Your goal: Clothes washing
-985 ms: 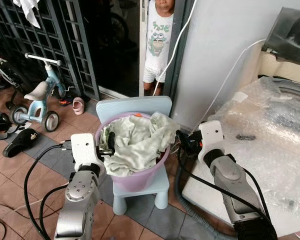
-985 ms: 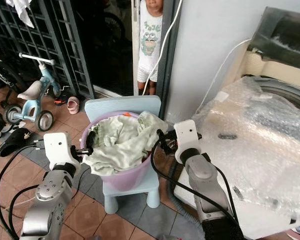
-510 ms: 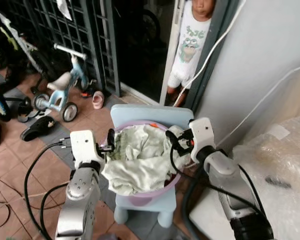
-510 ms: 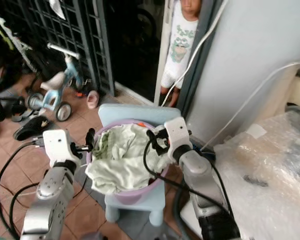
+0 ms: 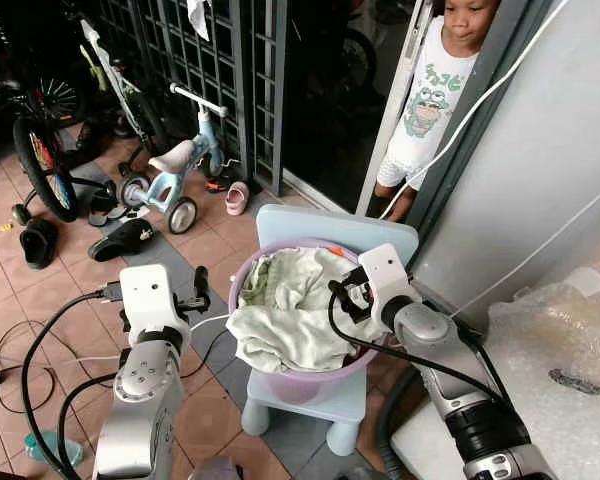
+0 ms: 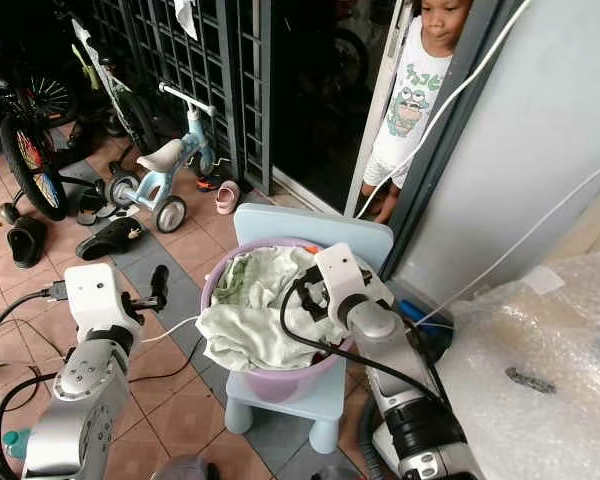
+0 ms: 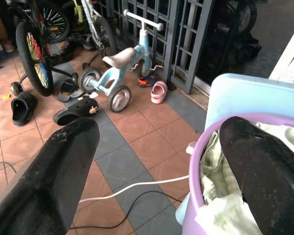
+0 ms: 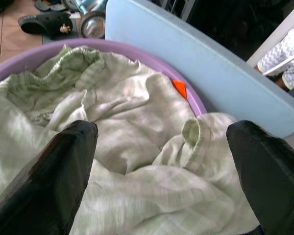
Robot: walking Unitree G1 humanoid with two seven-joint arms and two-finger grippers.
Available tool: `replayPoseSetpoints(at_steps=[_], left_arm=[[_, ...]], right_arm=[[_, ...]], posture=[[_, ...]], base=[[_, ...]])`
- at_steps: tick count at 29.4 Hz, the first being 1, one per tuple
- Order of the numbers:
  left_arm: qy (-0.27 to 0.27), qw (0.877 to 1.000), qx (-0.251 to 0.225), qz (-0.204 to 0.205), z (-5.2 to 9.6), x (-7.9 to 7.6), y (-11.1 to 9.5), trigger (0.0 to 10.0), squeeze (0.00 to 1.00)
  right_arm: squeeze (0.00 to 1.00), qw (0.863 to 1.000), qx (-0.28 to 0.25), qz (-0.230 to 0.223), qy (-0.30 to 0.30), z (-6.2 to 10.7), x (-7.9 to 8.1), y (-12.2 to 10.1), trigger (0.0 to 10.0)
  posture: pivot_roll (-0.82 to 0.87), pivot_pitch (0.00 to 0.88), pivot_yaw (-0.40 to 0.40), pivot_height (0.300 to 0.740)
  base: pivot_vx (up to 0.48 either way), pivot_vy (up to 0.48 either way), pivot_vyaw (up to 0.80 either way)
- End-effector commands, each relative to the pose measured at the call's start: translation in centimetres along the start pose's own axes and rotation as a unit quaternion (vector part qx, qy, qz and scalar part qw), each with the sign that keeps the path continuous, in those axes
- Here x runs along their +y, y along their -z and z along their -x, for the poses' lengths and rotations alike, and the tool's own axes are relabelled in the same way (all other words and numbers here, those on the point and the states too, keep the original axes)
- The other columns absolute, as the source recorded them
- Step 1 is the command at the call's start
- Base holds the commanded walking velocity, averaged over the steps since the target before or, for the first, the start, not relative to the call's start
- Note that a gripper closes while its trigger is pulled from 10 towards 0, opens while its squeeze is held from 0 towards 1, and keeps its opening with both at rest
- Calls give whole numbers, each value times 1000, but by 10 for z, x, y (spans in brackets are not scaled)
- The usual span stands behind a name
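Pale green laundry [image 5: 292,315] fills a purple basin [image 5: 310,372] on the seat of a small blue chair [image 5: 332,228]. The right gripper [image 8: 159,161] hovers over the clothes at the basin's right rim, fingers spread wide. The left gripper [image 7: 161,161], also wide open, has drawn back off the left rim since a second ago. A child [image 5: 435,90] stands in the doorway behind.
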State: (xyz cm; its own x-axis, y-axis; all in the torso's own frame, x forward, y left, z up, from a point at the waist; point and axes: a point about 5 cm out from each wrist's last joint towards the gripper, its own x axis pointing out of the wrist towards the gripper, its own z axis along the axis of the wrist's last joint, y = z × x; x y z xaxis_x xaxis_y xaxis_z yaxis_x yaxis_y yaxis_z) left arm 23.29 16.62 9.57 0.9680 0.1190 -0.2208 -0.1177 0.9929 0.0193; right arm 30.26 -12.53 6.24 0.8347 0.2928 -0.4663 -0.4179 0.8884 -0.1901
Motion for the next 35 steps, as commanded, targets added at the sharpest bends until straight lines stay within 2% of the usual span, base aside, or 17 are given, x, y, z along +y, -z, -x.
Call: replayPoseSetpoints(at_steps=[1, 6, 16, 20, 23, 24, 25, 35], left_arm=[[6, 1000, 4, -9, 5, 1, 1, 10000, 0], [13, 999, 33, -7, 23, 6, 12, 10000, 0], [35, 998, 48, -5, 52, 6, 12, 10000, 0], [51, 996, 69, -19, 58, 3, 18, 10000, 0], [63, 995, 80, -25, 59, 0, 20, 10000, 0], [65, 994, 82, -27, 60, 0, 20, 10000, 0], [66, 994, 83, -27, 60, 0, 19, 10000, 0], [68, 993, 93, -26, 60, -3, 21, 10000, 0]], right_arm=[[0, 1000, 29, 4, 2, -2, -3, 8, 10000], [0, 998, 46, 32, -22, -12, 1, 14, 10000], [0, 993, 46, 105, -39, -26, 6, 16, 10000], [0, 987, 84, 134, -42, -28, 7, 32, 10000], [0, 983, 115, 133, -53, -27, 8, 45, 10000], [0, 982, 123, 134, -58, -27, 8, 48, 6353], [0, 981, 129, 130, -64, -26, 9, 51, 0], [0, 983, 127, 115, -69, -27, 12, 56, 0]], posture=[[108, 70, -48, 740], [124, 99, -58, 740], [176, 179, -81, 740], [170, 210, -79, 740], [161, 235, -72, 740], [161, 237, -71, 740], [162, 236, -70, 740], [153, 240, -80, 740]], base=[[0, 0, 0], [0, 0, 0], [0, 0, 0], [0, 0, 0], [0, 0, 0], [0, 0, 0], [0, 0, 0], [0, 0, 0]])
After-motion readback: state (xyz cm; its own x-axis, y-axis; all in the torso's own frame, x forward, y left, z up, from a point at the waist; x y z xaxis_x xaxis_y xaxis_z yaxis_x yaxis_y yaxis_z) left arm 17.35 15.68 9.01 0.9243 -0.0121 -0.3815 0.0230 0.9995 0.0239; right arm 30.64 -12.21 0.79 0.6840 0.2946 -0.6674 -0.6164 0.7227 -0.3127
